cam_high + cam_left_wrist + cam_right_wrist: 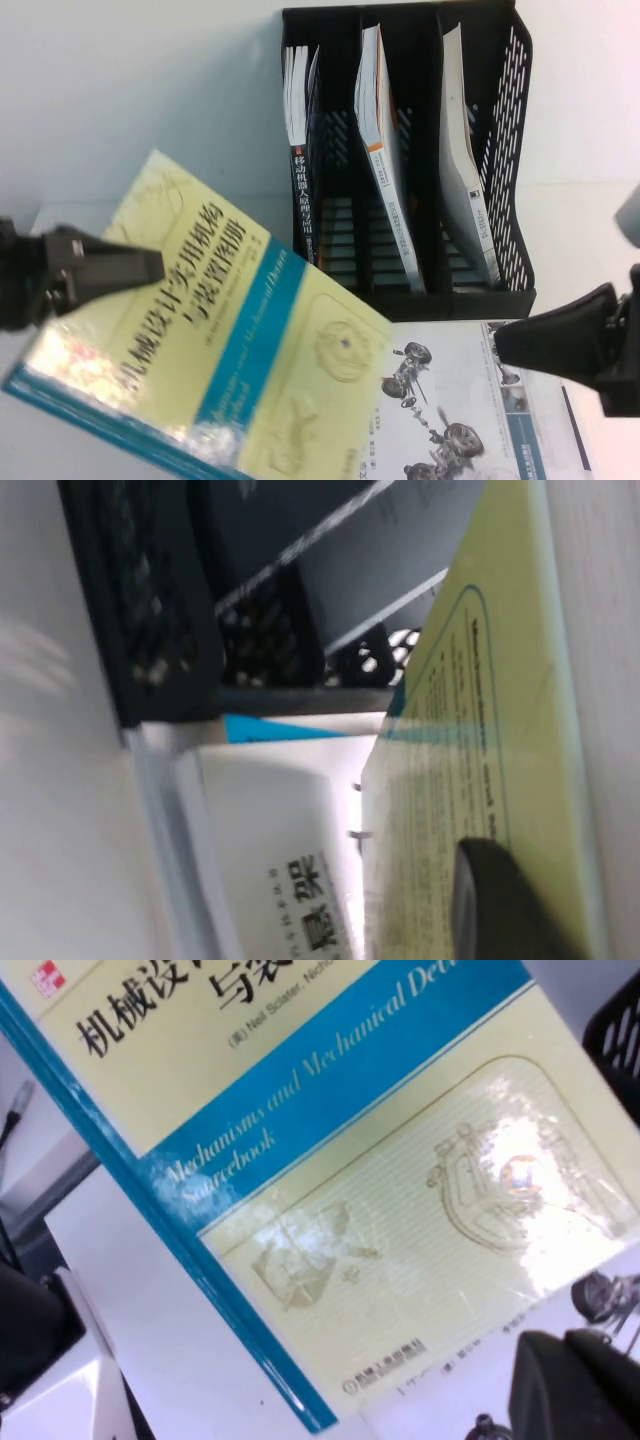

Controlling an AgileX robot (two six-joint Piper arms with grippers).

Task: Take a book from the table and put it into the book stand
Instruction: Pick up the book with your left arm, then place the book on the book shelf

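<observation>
The book (230,340), thick with a pale yellow-green cover, blue band and blue spine, is held tilted in the air in front of the black three-slot book stand (510,90). My left gripper (155,268) is shut on the book's left edge. One of its fingers (490,905) presses on the cover (500,730). My right gripper (505,345) is shut and empty, right of the book and over a white-grey book. The cover fills the right wrist view (350,1160), with that gripper (565,1375) beside the book's corner.
Each slot of the stand holds upright books, and the white-spined ones (298,95) are in the middle and right slots. A white-grey book with car-suspension pictures (450,400) lies flat on the white table (120,100) in front of the stand. The stand also shows in the left wrist view (150,600).
</observation>
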